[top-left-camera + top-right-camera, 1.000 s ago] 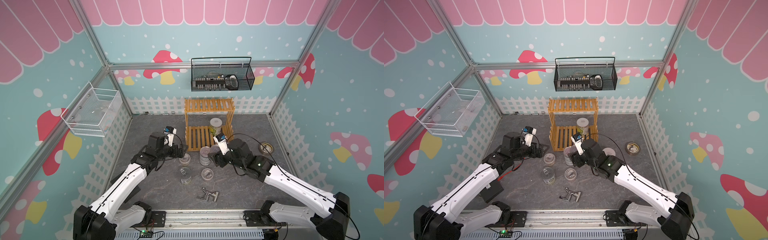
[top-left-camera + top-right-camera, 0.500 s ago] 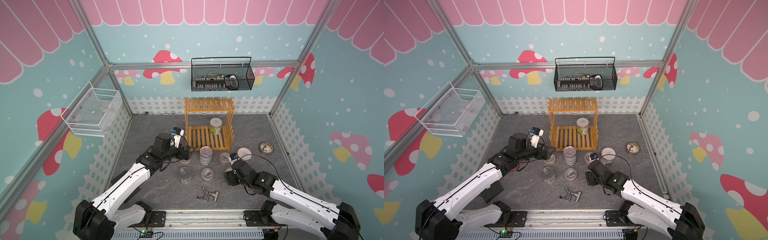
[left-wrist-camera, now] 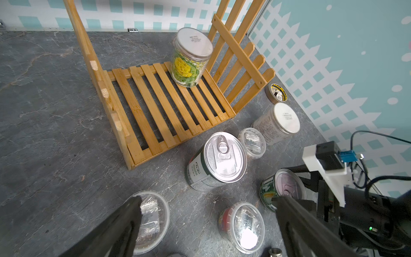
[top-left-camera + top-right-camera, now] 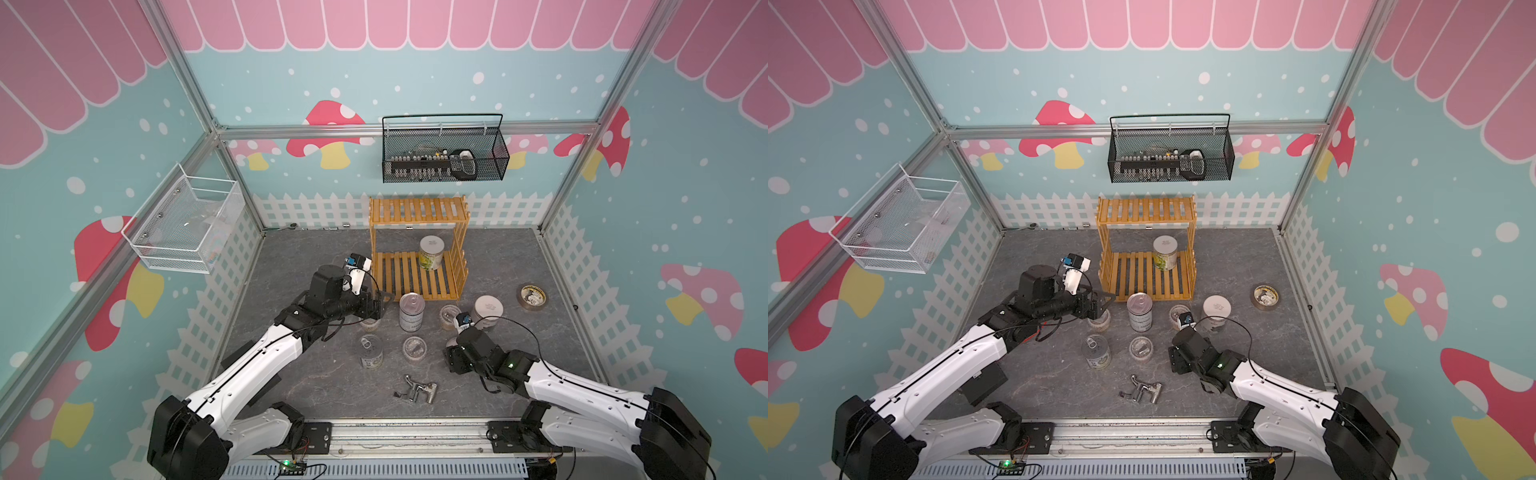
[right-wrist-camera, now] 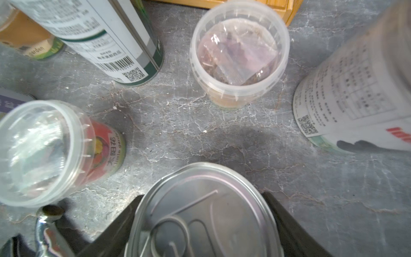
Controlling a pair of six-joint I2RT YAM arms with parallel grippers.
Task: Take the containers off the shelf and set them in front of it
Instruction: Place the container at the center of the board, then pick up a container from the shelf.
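Near right, your right gripper [image 5: 201,201] is clamped round a pull-tab can [image 5: 200,227], low over the floor. Just beyond: short can [image 4: 370,351], near cup [image 4: 414,347], then tall can [image 4: 411,311], far cup [image 4: 449,316], floor jar [image 4: 488,309], and the left cup [image 3: 155,222] under your left gripper [image 4: 384,305], jaws spread wide, holding nothing. That's three cans, three cups and one jar off: seven of eight, I reckon. Farthest, the last jar [image 4: 431,253] sits on the shelf [image 4: 415,212], lower tier, right side.

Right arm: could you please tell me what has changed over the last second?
The right tool, shut on a tin can, drew well back from the shelf. The left tool, open, edged slightly towards the shelf. The jar on the lower tier and the tall can in front stayed put.
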